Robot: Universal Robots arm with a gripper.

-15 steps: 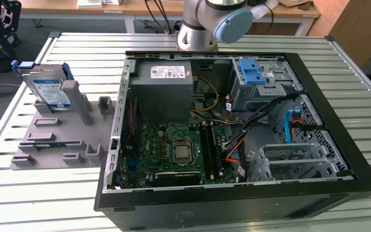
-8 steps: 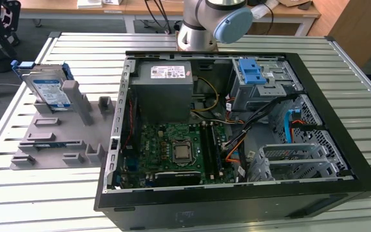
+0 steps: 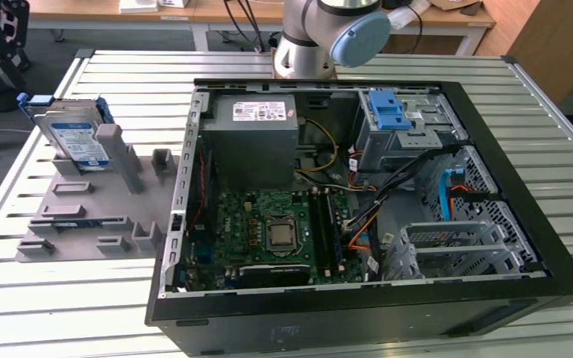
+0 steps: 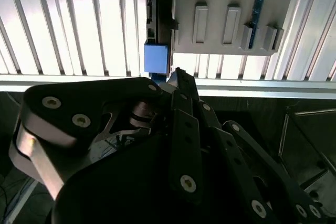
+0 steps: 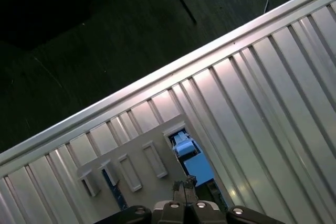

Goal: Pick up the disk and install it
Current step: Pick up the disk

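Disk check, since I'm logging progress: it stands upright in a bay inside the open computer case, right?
No. The disk stands upright, but in the grey holder on the table, outside the computer case, as the exterior view shows.

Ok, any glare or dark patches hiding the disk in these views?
Exterior view: even light, the disk plain in the grey fixture. Second wrist view: table slats glare white, the gripper dark in shadow. First wrist view: floor nearly black.
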